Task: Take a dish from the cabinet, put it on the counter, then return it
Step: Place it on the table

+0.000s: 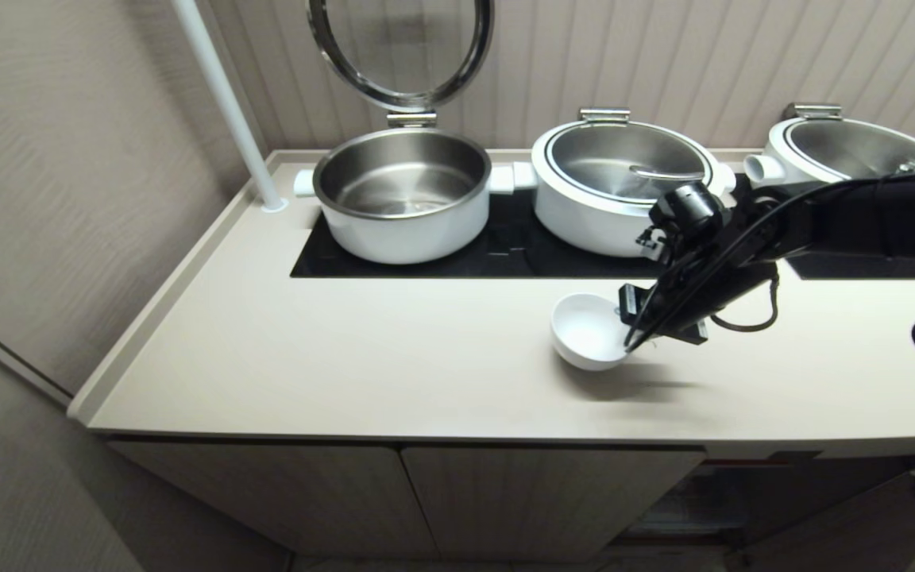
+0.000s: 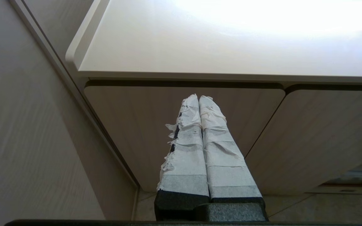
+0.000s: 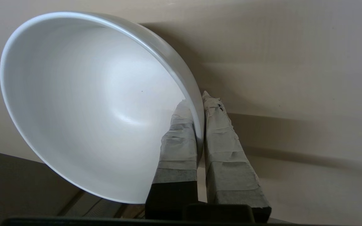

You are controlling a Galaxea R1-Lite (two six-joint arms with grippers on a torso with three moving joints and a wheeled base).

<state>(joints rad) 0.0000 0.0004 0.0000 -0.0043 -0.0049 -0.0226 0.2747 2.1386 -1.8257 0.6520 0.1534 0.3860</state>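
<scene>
- Dish (image 1: pixel 586 330): white bowl, tilted, rim pinched between the taped fingers (image 3: pixel 181 138) of the right gripper (image 1: pixel 638 340), one inside, one outside.
- Counter (image 1: pixel 394 373) just beneath; bowl's shadow falls on it.
- Beyond: black cooktop (image 1: pixel 505 254), white pots (image 1: pixel 402 195).
- Left gripper (image 2: pixel 199 99): fingers pressed together, low before the cabinet (image 2: pixel 156 125).

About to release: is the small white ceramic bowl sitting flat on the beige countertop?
No, the bowl hangs tilted, its rim pinched by the right gripper.

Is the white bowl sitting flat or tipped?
Tipped: the bowl hangs by its rim from the right pincer, opening sideways above the counter.
</scene>
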